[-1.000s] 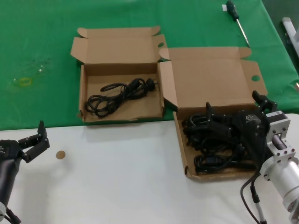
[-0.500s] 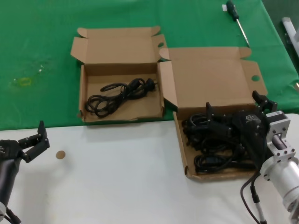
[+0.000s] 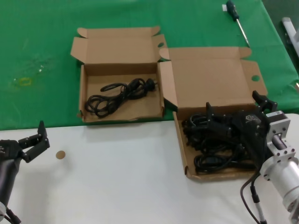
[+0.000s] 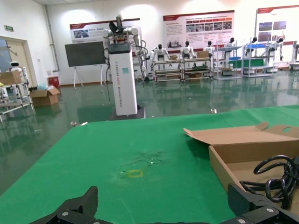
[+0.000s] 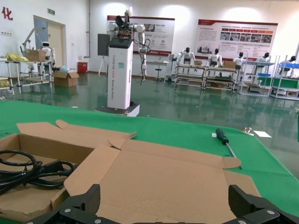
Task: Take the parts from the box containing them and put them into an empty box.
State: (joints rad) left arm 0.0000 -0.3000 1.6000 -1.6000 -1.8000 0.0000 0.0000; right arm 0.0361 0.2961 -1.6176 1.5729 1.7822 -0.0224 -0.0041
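The wider brown box [image 3: 181,151] stands at the right, broad lid [image 3: 212,77] open behind it, with several black cord bundles [image 3: 210,161] inside. My right gripper [image 3: 235,107] hangs open and empty just above those cords; in the right wrist view [image 5: 164,198] it faces the lid [image 5: 177,177]. The smaller brown box [image 3: 83,95] at the centre left holds one cord bundle [image 3: 119,93], which also shows in the right wrist view [image 5: 28,172] and the left wrist view [image 4: 275,177]. My left gripper [image 3: 32,140] is open and empty at the lower left over the white table, also seen in its own view [image 4: 163,205].
A screwdriver [image 3: 236,18] lies on the green cloth at the back right, also in the right wrist view [image 5: 223,139]. A small brown disc [image 3: 60,155] lies on the white table near my left gripper. A yellow mark [image 3: 23,81] is on the cloth at the left.
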